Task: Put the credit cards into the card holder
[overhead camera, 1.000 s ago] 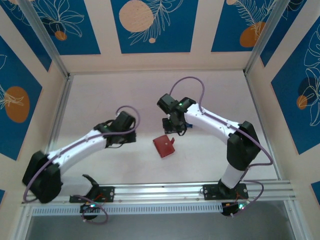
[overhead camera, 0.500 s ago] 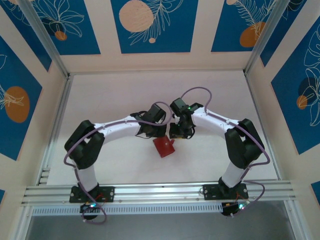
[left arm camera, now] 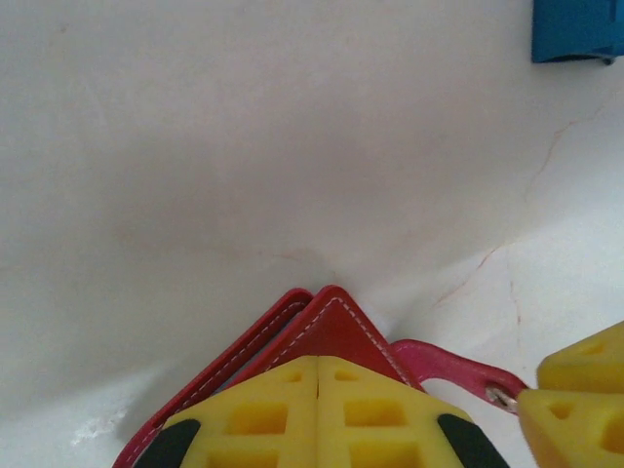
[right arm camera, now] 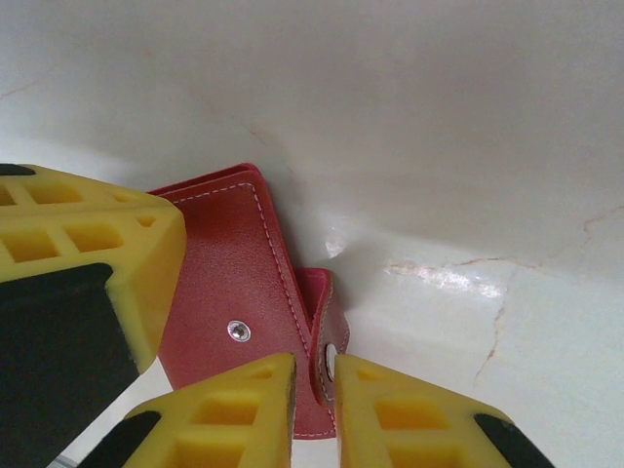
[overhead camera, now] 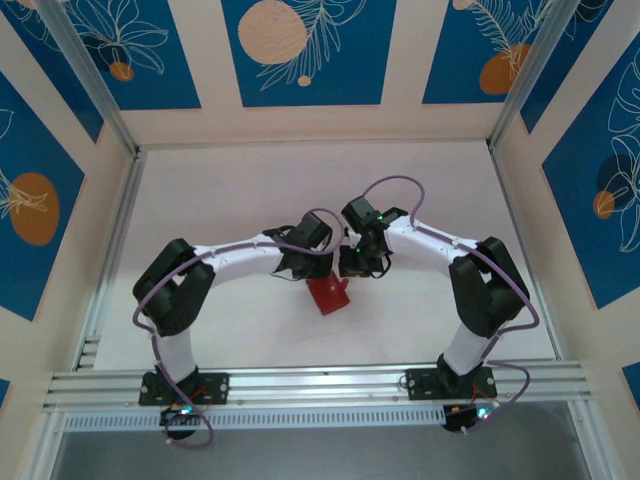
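The card holder (overhead camera: 328, 294) is a red wallet lying on the white table between both grippers. My left gripper (left arm camera: 318, 359) is shut, its yellow fingers pressed together over a corner of the card holder (left arm camera: 331, 327). My right gripper (right arm camera: 314, 359) is closed on the wallet's snap strap (right arm camera: 327, 312), which stands up between its fingers. The silver snap button (right arm camera: 238, 331) shows on the red front (right arm camera: 229, 283). From above, the left gripper (overhead camera: 305, 272) and right gripper (overhead camera: 358, 268) meet over the wallet. The credit cards are out of view.
A blue item (left arm camera: 577, 29) lies at the far right edge of the left wrist view. The left gripper's yellow finger (right arm camera: 88, 253) sits close to the right gripper's left. An aluminium rail (overhead camera: 320, 382) runs along the near edge, and patterned walls enclose the table.
The left arm swung in from the left and came down on the wallet. The right gripper shifted slightly and narrowed its jaws onto the snap strap.
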You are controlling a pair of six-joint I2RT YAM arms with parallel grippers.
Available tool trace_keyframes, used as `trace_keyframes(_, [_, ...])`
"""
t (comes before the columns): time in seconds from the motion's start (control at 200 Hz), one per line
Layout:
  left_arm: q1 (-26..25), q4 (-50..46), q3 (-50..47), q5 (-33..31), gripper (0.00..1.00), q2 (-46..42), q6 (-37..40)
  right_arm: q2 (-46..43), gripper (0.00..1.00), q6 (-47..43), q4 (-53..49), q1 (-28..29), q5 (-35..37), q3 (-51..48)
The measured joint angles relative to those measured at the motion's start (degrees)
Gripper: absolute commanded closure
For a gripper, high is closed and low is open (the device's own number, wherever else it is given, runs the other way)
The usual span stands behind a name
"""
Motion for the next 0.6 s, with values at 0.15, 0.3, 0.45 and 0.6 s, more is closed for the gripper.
trace_keyframes(0.15, [-0.1, 0.1, -1.3, 0.0, 1.0, 0.0, -0.4, 0.3, 0.84, -0.1, -0.2, 0.0, 0.5, 0.0])
trace_keyframes(0.3, [-0.1, 0.7, -1.6, 0.0, 1.0, 0.1, -0.4, 1.0, 0.88, -0.2, -0.3, 0.1, 1.0, -0.1])
trace_keyframes(0.45, [-0.1, 1.0, -1.8, 0.0, 1.0, 0.1, -0.4, 1.1, 0.95, -0.4, -0.3, 0.1, 1.0, -0.1])
trace_keyframes(0.6, [-0.1, 1.6, -2.0, 0.0, 1.0, 0.2, -0.5, 1.1, 1.0, -0.4, 0.2, 0.2, -0.6, -0.1])
